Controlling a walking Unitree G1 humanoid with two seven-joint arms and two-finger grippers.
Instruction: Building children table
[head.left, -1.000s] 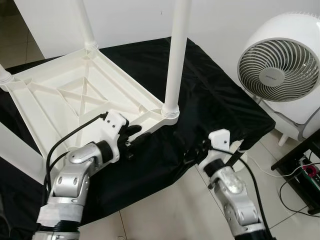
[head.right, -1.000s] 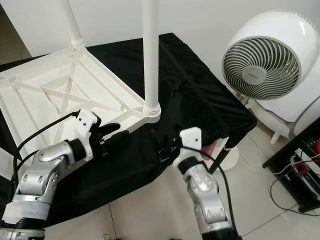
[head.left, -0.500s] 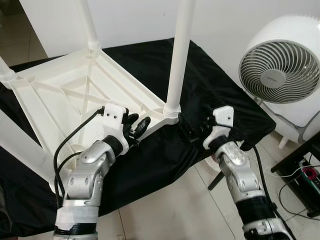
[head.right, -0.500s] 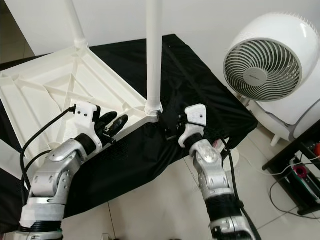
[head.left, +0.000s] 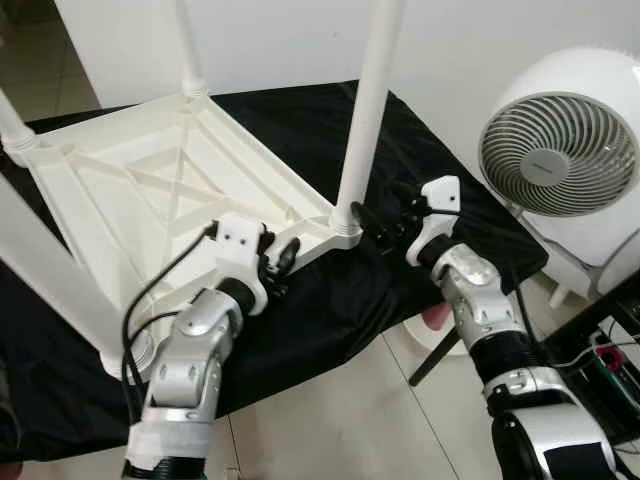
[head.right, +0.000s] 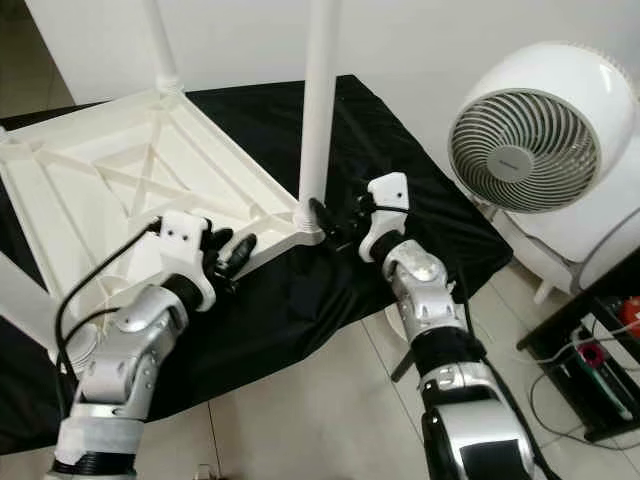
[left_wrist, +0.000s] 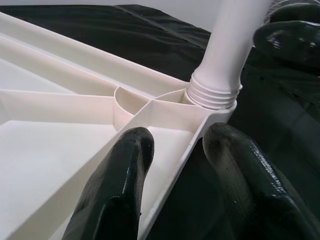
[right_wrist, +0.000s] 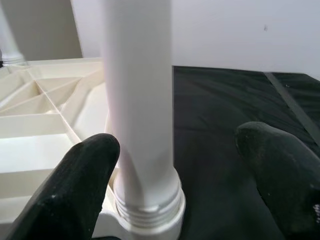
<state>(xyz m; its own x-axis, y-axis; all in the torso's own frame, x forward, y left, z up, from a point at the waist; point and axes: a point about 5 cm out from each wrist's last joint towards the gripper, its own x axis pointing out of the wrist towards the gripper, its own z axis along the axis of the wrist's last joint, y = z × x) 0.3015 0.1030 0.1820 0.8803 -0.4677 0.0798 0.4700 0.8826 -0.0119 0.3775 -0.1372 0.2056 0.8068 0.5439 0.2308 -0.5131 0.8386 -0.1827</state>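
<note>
Inverted white children's table lies on black-draped tabletop. Left claw open, straddling frame edge; right claw open around near leg.

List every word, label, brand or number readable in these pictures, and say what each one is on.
Nothing can be read with certainty.
Fan: a small dark mark on the hub of the grille, too small and blurred to read.
Upturned white table, its legs, the black cloth and both grippers: no lettering visible.
</note>
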